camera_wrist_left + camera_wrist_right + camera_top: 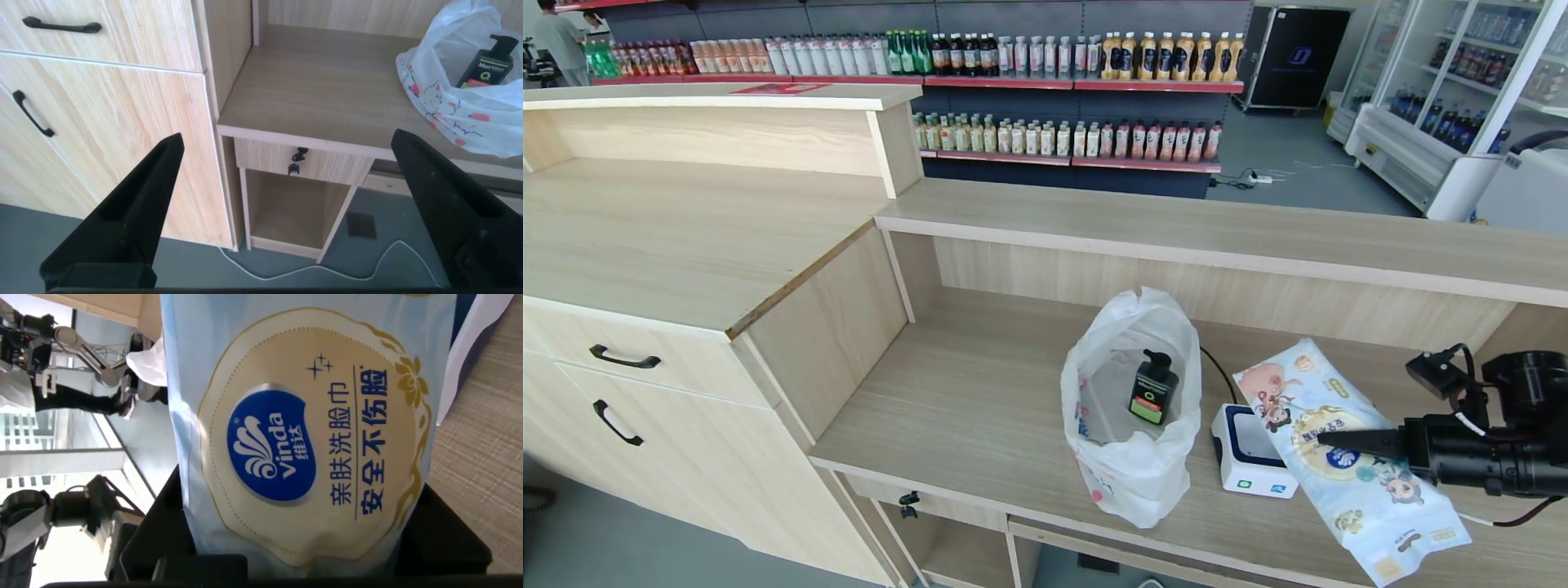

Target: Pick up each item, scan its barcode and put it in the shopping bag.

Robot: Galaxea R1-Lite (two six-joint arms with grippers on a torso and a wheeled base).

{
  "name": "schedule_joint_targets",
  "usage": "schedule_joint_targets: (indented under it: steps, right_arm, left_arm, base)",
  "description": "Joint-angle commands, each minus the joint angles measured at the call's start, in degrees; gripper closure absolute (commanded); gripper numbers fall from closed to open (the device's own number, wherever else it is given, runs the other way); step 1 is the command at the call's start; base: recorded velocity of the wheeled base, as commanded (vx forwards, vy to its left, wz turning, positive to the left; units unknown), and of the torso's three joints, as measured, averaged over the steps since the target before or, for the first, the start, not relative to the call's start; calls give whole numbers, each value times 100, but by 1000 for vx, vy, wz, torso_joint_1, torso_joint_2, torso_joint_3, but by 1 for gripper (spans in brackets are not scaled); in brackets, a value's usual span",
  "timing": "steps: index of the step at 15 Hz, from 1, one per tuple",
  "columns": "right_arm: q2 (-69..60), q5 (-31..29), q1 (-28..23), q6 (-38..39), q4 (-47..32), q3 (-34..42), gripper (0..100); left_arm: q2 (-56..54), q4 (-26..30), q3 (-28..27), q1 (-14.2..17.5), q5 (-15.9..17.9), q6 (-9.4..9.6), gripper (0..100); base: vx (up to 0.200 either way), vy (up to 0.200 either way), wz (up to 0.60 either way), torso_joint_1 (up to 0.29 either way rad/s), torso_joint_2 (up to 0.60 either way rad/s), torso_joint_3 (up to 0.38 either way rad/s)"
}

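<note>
A light-blue pack of tissues (1347, 457) with cartoon print hangs tilted just above the counter, its upper edge over the white and blue scanner (1245, 457). My right gripper (1343, 442) is shut on the pack from the right; in the right wrist view the pack (302, 433) sits between the dark fingers (155, 539). Left of the scanner, the white shopping bag (1131, 457) stands open with a dark pump bottle (1153, 390) inside. My left gripper (286, 212) is open with nothing in it, raised in front of the counter's left end, the bag (453, 98) off to the right.
A tall cabinet with two black-handled drawers (625, 358) rises left of the counter. A raised ledge (1217, 233) backs the work surface (964, 400). A key hangs in the drawer lock (908, 500) under the counter edge. A black cable (1217, 367) runs behind the scanner.
</note>
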State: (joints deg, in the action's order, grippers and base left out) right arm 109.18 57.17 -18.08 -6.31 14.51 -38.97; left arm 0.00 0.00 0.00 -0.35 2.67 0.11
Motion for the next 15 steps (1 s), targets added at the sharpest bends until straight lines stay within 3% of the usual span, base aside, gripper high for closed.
schedule_joint_targets:
  steps: [1,15]
  right_arm:
    - [200,4,94,-1,43,-23,100]
    - [578,-13,182,-10,202,-225,100]
  left_arm:
    - [9,0,0,0,-3,7,0]
    - [9,0,0,0,-3,-2,0]
  base:
    - [0,0,0,0,0,0]
    - [0,0,0,0,0,0]
